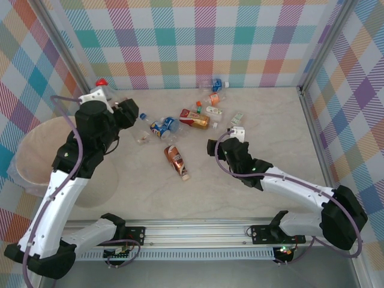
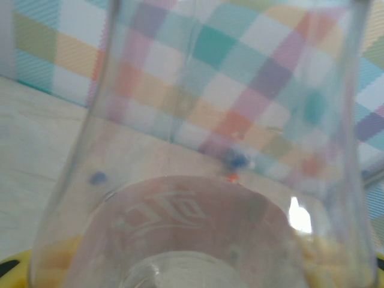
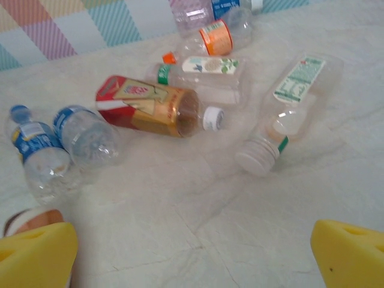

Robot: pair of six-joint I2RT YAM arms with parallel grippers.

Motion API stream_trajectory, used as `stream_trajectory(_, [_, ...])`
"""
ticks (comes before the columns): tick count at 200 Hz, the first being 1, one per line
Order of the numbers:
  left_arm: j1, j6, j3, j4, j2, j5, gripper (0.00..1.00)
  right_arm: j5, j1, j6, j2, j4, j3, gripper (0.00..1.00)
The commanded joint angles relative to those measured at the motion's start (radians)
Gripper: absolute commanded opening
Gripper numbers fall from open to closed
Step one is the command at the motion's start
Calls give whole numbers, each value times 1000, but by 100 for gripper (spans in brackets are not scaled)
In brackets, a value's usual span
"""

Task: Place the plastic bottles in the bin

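L hand (image 2: 192,273) clamped on clear plastic bottle (image 2: 228,120): prob. light, slick, crushable; grip mid-body. R hand (image 3: 192,252) fingers apart.

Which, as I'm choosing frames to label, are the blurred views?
Left wrist: badly defocused, a clear bottle close to the lens with a white glint. Right wrist: bottles fairly sharp, yellow fingertips soft. Top external: sharp, evenly lit, faint shadows.

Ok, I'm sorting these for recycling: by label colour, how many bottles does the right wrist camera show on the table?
Blue-label bottles: 3
Red-and-gold-label bottle: 1
Orange-label bottle: 1
Green-and-white-label bottles: 2
Brown-label bottle, partly cut off: 1
Total: 8
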Motion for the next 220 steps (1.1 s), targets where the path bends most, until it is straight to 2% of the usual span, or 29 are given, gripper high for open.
stream_trajectory(1, [9,129,86,-80,-27,-190,56,26,-6,25,13,-45,58,100])
stream_trajectory(30, [9,237,125,-80,-52,-395,56,26,-6,8,14,-39,56,100])
stream_trajectory(52, [13,339,112,-41,-53,-595,56,25,-7,8,17,-39,54,100])
stream_trajectory(69, [49,398,85,-5,-42,-703,56,25,-7,8,19,-40,54,100])
stream_trajectory(115, [248,345,62,-92,-7,-666,56,24,-9,-7,17,-46,64,100])
stream_trajectory(143, [386,262,59,-199,7,-508,57,24,-9,-4,13,-54,63,100])
stream_trajectory(186, [463,210,21,-289,27,-374,59,20,-9,3,16,-62,62,100])
stream_trajectory(220, [544,232,-2,-331,50,-383,59,19,-10,-7,19,-67,68,100])
